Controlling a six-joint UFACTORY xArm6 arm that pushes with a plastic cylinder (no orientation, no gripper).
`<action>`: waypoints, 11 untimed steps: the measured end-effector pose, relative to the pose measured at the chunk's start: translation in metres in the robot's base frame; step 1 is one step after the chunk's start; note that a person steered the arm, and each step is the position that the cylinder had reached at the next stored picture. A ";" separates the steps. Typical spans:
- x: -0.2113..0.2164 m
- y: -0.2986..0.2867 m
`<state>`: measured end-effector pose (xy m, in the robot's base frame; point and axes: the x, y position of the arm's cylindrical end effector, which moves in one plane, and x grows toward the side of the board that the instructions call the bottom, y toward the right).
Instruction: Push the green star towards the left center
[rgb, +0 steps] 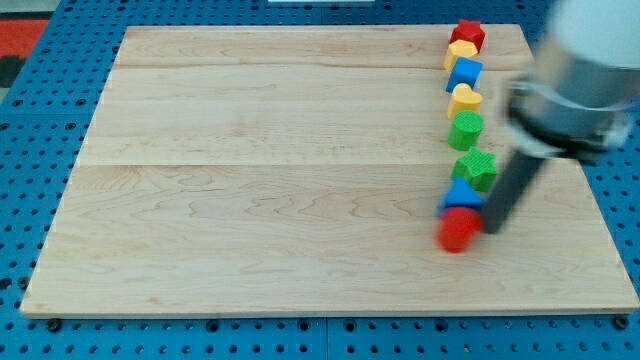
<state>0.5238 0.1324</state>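
Observation:
The green star lies near the board's right edge, in a column of blocks running from the view's top to somewhat below its middle. Above it is a rounder green block. Just below it is a blue block, then a red block, which looks blurred. My tip is on the board just right of the red block, close to or touching it, and below and slightly right of the green star. The rod rises toward the view's upper right.
Higher in the column are a yellow heart, a blue block, a yellow block and a red block. The wooden board rests on a blue pegboard.

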 end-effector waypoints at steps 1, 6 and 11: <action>-0.003 -0.054; -0.106 -0.086; -0.052 -0.242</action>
